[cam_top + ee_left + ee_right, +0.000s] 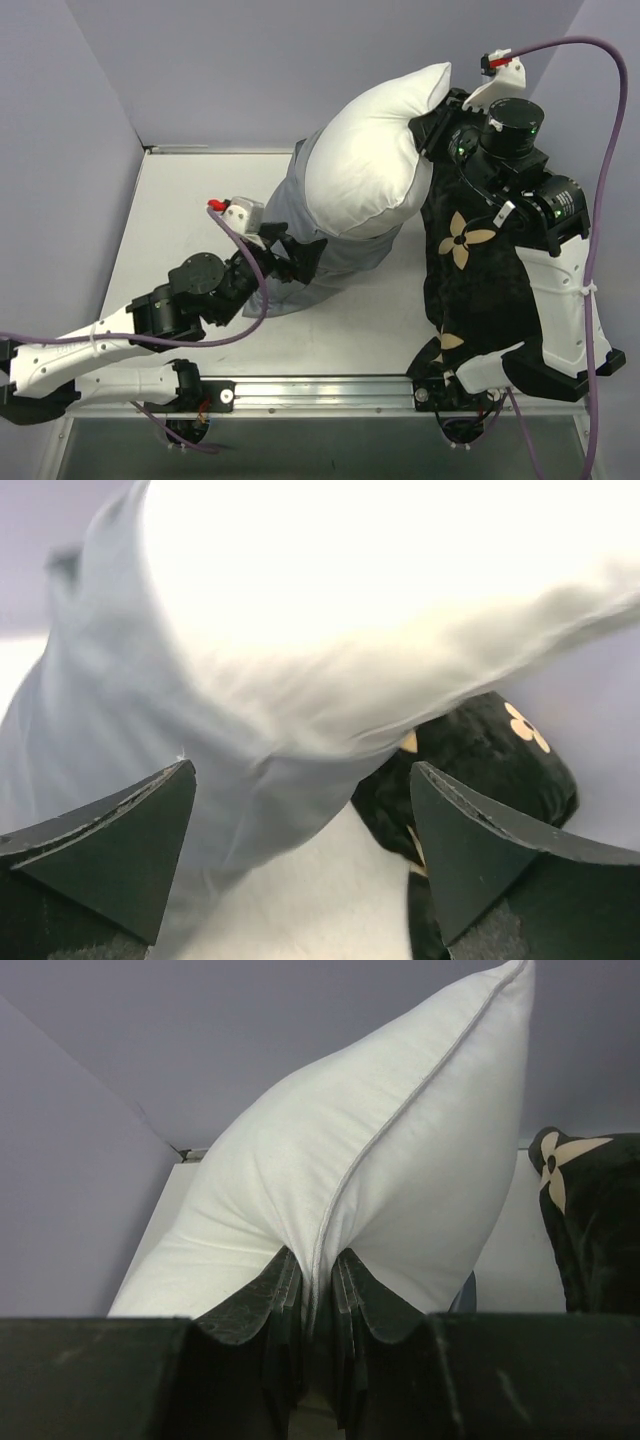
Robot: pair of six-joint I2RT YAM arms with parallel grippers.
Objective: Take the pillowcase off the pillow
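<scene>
right fingers (280,1295) clamped on the pillow (380,1150) seam, holding it up off the surface (190,200) so the grey pillowcase (325,250) round its lower half can slide down | left fingers (140,835) spread wide at the slack (nothing grabbed yet) | black cushion (470,270) just beside

Over my remote feed I see a flat matte white tabletop (180,200) boxed in on three sides by plain pale lavender panels: a back wall (280,60), a slanting left wall (60,180) and a right wall (628,260). A thin grey metal strip (200,150) runs where the tabletop meets the back wall. A silver aluminium rail (320,392) lines the near edge, with a dull grey-green surface (330,450) below it. The light is soft and even, the shadows faint.
</scene>
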